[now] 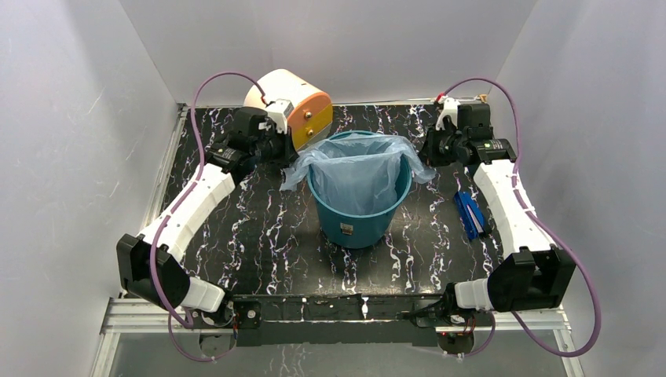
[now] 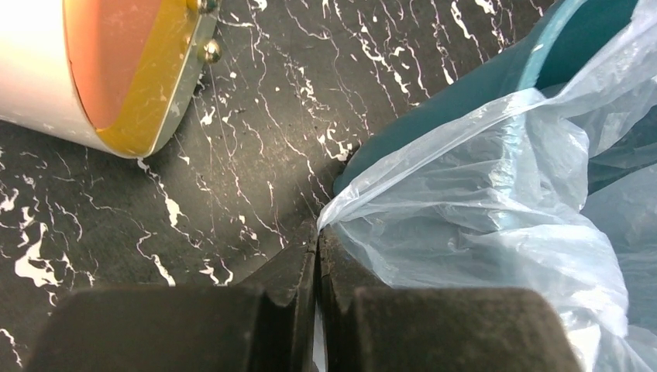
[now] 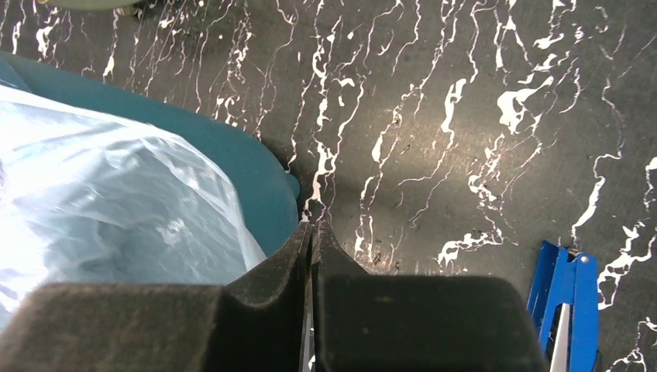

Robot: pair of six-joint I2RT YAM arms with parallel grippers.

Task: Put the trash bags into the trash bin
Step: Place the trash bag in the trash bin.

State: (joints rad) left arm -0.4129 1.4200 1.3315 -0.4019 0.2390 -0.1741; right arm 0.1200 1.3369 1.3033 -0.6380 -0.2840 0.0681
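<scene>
The trash bag (image 1: 357,177) lines the trash bin (image 1: 357,224) at the middle of the table (image 1: 259,236), hem draped over the rim; left gripper (image 2: 318,232) pressed together, pinching its corner; right gripper (image 3: 311,229) nearly closed, hold unclear; film looks light, limp, slippery; best gripped at the hem.

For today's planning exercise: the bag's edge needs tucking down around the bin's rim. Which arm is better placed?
Probably left: the left gripper, shut, touches the bag's loose corner beside the bin; the right gripper points at table beside the bin.
</scene>
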